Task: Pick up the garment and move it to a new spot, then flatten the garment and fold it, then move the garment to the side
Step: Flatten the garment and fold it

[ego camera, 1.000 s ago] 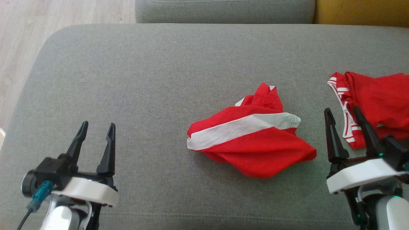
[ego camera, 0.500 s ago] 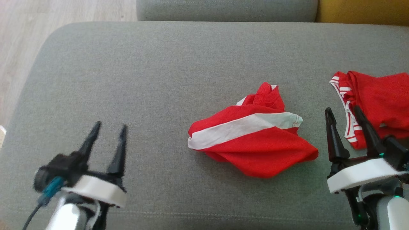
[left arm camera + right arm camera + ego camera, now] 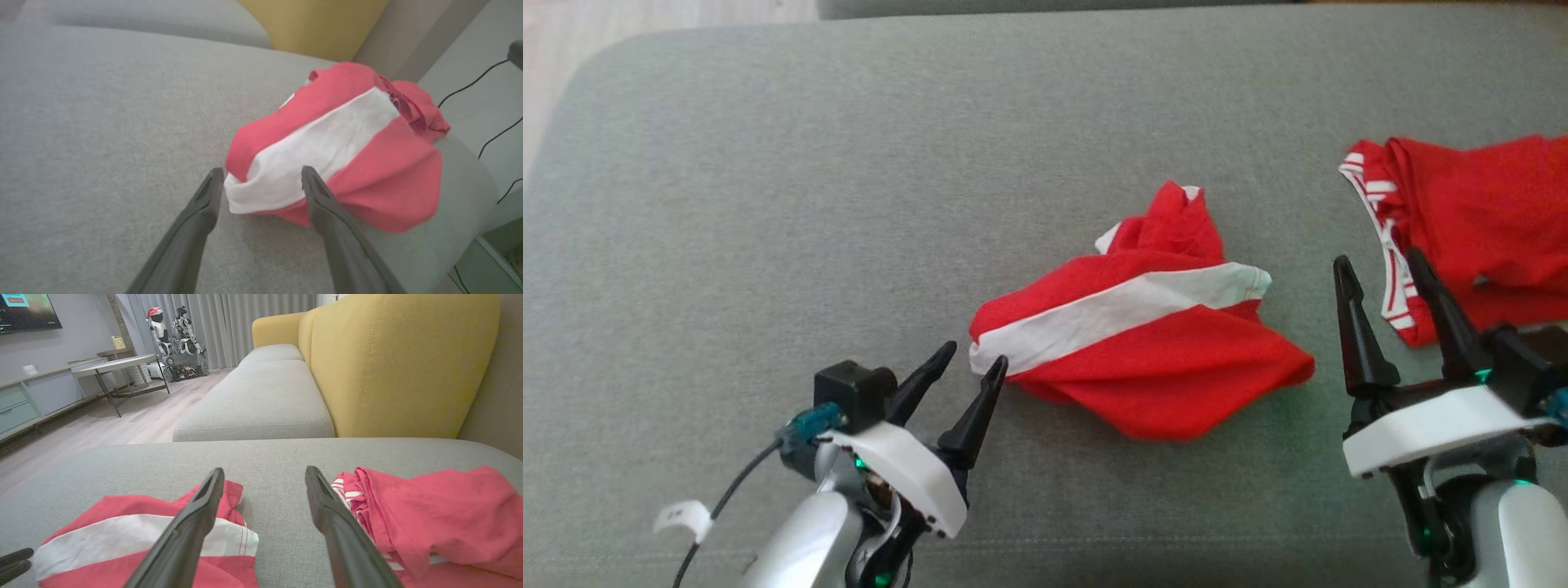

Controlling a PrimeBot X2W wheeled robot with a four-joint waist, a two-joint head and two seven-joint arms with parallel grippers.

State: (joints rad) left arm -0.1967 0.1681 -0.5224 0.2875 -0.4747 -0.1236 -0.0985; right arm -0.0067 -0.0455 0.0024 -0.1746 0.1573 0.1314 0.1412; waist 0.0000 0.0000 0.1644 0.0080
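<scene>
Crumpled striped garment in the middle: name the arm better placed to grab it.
Left. The left gripper is open, fingertips at the white-striped end of the garment. The right gripper stands apart, beside the other red garment.

Crumpled red-and-white garment [image 3: 1143,343], mid-cushion

My head camera looks steeply down on the grey sofa cushion [image 3: 768,204]. My left wrist camera sits low and close, facing the red-and-white garment [image 3: 335,151]. My right wrist camera looks level across the cushion toward the yellow backrest [image 3: 388,367]. All three share that garment.
</scene>
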